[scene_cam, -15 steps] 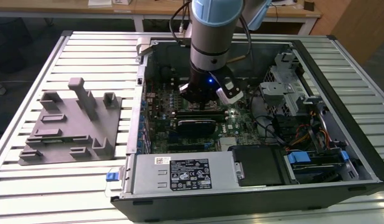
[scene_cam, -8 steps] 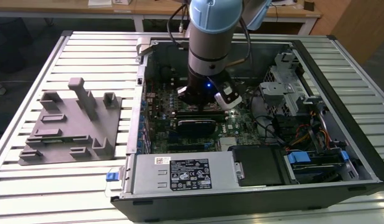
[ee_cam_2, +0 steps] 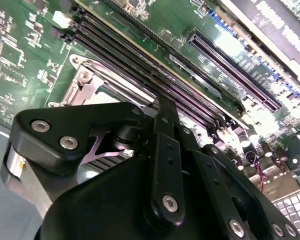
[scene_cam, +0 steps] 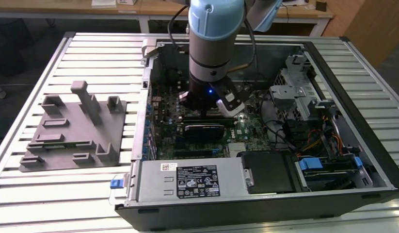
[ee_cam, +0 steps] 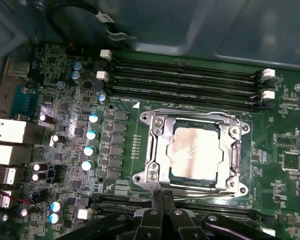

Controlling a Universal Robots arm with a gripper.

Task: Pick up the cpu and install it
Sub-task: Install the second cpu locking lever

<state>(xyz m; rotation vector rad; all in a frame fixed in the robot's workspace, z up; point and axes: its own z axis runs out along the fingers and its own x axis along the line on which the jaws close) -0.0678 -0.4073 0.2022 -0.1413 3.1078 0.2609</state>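
We see the arm reaching down into the open computer case [scene_cam: 328, 73], which lies on the slatted surface [scene_cam: 83, 58]. The hand [scene_cam: 209, 104] hangs low over the motherboard [scene_cam: 251, 128], near the middle of the case in the exterior view.

In the first wrist view the cpu [ee_cam: 196, 153] sits flat inside the metal socket frame [ee_cam: 155, 150], its pale silver top facing up, edges square with the frame. The memory slots [ee_cam: 185, 80] run alongside the socket, just beside it.

The fingers [ee_cam: 162, 207] appear in the first wrist view pressed together at their tips, nothing between them, just beside the socket frame's edge; we cannot tell whether they touch it.

On the exterior view's left, close beside the case, the grey fixture plate [scene_cam: 73, 131] with upright posts rests on the surface.
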